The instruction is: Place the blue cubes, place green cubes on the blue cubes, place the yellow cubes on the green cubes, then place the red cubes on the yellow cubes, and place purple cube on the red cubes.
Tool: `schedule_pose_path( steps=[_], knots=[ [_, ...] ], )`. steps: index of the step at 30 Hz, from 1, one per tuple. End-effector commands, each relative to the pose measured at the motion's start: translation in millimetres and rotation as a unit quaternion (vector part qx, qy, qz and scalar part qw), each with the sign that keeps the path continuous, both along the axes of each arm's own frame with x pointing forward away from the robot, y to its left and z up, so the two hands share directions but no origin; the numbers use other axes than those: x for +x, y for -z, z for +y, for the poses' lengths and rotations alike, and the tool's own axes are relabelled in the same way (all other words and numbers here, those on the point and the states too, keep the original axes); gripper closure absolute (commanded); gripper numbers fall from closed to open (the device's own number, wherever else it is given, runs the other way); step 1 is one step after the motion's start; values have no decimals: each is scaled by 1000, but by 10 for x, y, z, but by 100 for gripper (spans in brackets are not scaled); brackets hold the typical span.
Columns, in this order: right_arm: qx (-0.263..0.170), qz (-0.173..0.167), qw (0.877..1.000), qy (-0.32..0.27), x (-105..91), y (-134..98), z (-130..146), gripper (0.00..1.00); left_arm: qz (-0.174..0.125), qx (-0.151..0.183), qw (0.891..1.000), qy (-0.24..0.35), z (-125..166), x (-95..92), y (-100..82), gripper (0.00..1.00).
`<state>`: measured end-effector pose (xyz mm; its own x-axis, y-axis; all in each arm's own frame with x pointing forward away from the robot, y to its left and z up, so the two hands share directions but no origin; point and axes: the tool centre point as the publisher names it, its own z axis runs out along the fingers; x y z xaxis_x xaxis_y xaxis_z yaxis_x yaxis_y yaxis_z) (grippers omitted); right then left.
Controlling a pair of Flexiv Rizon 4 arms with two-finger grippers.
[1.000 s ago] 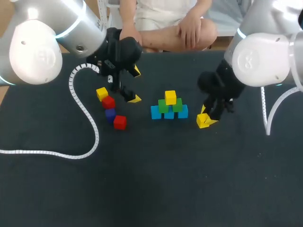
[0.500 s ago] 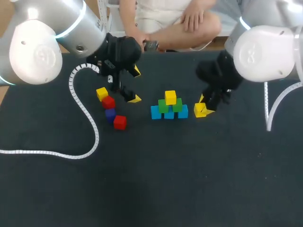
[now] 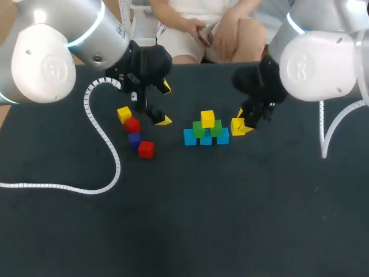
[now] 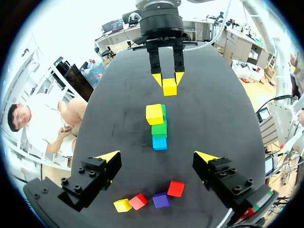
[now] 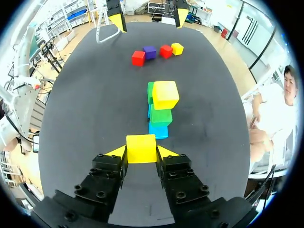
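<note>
A pyramid stands mid-table: blue cubes (image 3: 206, 139) at the base, green cubes (image 3: 199, 129) on them, and one yellow cube (image 3: 207, 119) on top. My right gripper (image 3: 238, 127) is shut on a second yellow cube (image 5: 141, 148), just right of the pyramid, level with its lower rows. My left gripper (image 3: 158, 105) hangs open and empty, left of the pyramid. Loose cubes lie at the left: yellow (image 3: 124, 113), red (image 3: 132, 124), purple (image 3: 134, 139) and red (image 3: 146, 149). In the left wrist view the pyramid (image 4: 158, 127) lies ahead of the open fingers.
A white coiled cable (image 3: 105, 144) from my left arm curves over the table's left part, close to the loose cubes. Dark tabletop (image 3: 230, 219) stretches in front of the pyramid.
My right gripper has carried the yellow cube up and leftward, from the table at the right to beside the pyramid. The left arm has not moved.
</note>
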<state>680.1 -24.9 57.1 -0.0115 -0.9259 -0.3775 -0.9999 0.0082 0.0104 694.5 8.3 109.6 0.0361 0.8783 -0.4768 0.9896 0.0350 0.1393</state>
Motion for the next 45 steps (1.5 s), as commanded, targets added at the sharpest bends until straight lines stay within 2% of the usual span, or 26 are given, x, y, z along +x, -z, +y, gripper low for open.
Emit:
schedule_pose_path(
  steps=[1, 27, 45],
  knots=[
    [1, -7, 1000, 2, -38, -46, 13, 100, 2, 2, 1000, 1, -7, 18, -2, 0],
    [11, -24, 1000, -3, 220, -141, 258, 100, 2, 2, 1000, 1, -7, 18, -2, 0],
    [11, -20, 1000, -11, 211, -173, 259, 100, 2, 2, 1000, 1, -7, 18, -2, 0]
  ],
)
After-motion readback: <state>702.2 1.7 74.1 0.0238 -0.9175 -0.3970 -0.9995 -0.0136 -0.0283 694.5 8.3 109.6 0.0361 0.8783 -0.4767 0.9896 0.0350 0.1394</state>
